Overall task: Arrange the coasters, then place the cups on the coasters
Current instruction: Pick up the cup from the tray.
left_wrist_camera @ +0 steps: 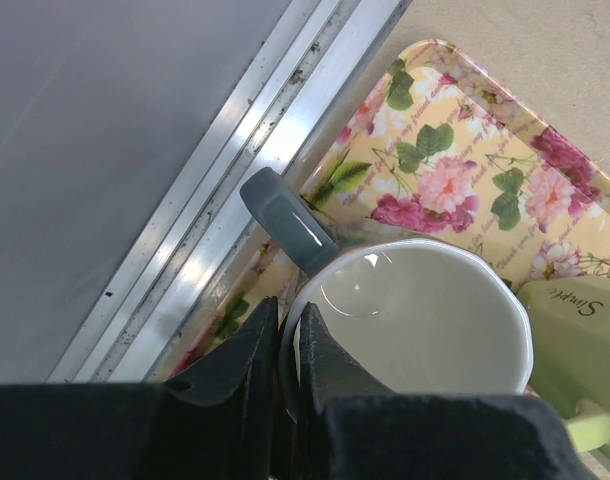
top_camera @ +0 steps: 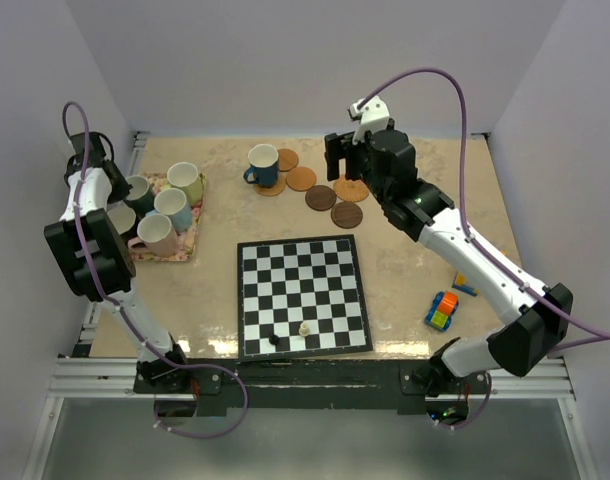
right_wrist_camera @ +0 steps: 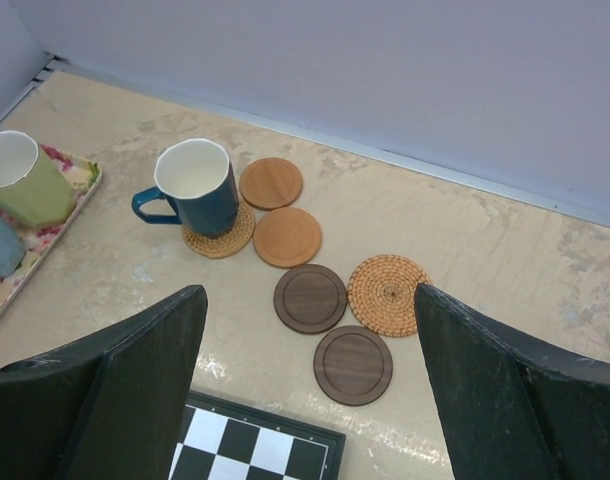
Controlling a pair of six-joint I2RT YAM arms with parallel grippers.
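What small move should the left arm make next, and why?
Probably lift the teal cup straight up off the floral tray: the left gripper pinches its rim beside the handle, and five bare coasters lie near the dark blue cup.

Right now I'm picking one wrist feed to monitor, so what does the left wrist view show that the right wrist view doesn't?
Only left wrist: the left fingers pinching the rim of the teal cup beside its handle, plus the metal rail.
Only right wrist: the dark blue cup standing on a woven coaster, five bare coasters nearby, a chessboard corner, and the right fingers wide apart.
Both: the floral tray and the pale green cup on it.
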